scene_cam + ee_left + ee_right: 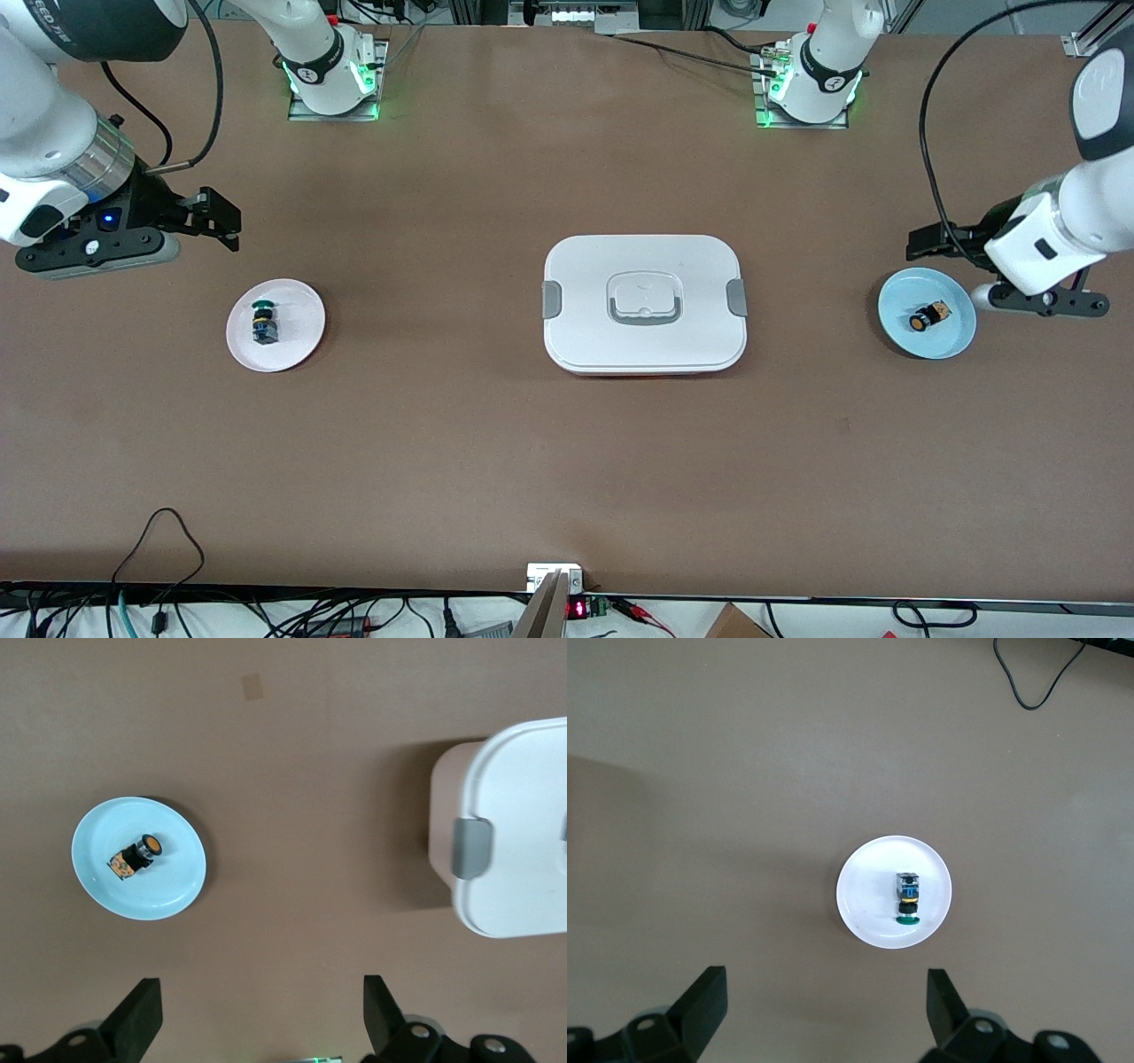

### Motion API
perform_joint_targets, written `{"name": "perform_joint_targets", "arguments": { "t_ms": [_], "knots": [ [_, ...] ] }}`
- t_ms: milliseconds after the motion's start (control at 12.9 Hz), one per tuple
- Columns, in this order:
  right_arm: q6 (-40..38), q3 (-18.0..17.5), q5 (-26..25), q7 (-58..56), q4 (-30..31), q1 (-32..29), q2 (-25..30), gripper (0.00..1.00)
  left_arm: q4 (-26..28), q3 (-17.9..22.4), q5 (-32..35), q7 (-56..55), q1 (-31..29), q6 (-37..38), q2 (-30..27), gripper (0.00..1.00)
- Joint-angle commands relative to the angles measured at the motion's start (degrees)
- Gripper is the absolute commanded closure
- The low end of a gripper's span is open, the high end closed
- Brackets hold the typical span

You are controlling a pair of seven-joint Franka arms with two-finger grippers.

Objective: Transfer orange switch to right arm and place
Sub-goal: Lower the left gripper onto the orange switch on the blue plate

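The orange switch (928, 317) lies on its side on a light blue plate (952, 341) at the left arm's end of the table. It also shows in the left wrist view (137, 855) on that plate (168, 895). My left gripper (941, 241) hangs open and empty over the table just beside the blue plate; its fingers (263, 1019) stand wide apart. My right gripper (217, 220) is open and empty over the table beside a white plate (297, 341), fingers wide apart (824, 1014).
A green-capped switch (264, 321) lies on the white plate, also seen in the right wrist view (908, 899). A large white lidded container (645, 304) with grey clasps sits mid-table. Cables (164, 540) run along the table edge nearest the front camera.
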State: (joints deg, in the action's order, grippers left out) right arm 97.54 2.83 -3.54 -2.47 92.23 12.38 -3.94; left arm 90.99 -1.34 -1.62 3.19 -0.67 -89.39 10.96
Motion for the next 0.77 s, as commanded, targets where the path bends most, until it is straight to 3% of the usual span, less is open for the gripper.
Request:
{"name": "perform_joint_targets", "arguments": {
  "t_ms": [0,155,464,695],
  "knots": [
    [-0.25,0.07,-0.5,0.09,-0.82,0.19,-0.01,0.0,5.49,-0.07,5.9,1.56,-0.56,-8.65,0.64,0.0],
    [-0.25,0.07,-0.5,0.09,-0.82,0.19,-0.19,0.0,8.84,0.02,7.16,-0.97,-2.04,-12.29,0.64,0.0],
    [-0.25,0.07,-0.41,0.09,-0.82,0.19,-0.28,0.0,9.64,-0.15,6.72,-8.98,-3.28,-12.12,0.38,0.0],
    [-0.33,0.07,-0.33,0.01,-0.82,0.19,-0.19,0.0,14.9,-0.15,6.45,-16.1,-4.68,-11.33,-2.34,0.02]
  ]
}}
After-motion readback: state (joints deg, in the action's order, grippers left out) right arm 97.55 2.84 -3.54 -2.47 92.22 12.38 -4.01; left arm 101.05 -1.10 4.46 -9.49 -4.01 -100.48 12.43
